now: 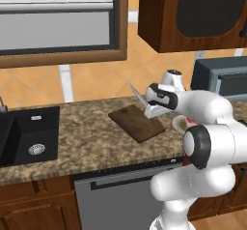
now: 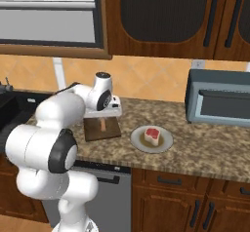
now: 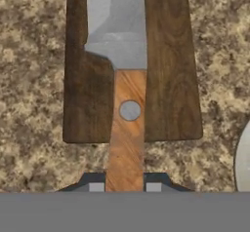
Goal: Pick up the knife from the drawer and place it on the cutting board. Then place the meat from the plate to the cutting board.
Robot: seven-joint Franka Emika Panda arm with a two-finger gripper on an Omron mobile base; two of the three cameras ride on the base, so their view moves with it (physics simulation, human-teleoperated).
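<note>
Your left base view sits behind the arm on its left side. It looks forward and down at the counter [image 1: 91,142], with the sink [image 1: 29,132] at its left. Your right base view sits behind the arm on its right side and looks the same way. Both show the cutting board [image 1: 137,122] and the microwave [image 2: 219,104]. Your hand view is very close. It looks straight down along the knife [image 3: 124,128] onto the board.
</note>
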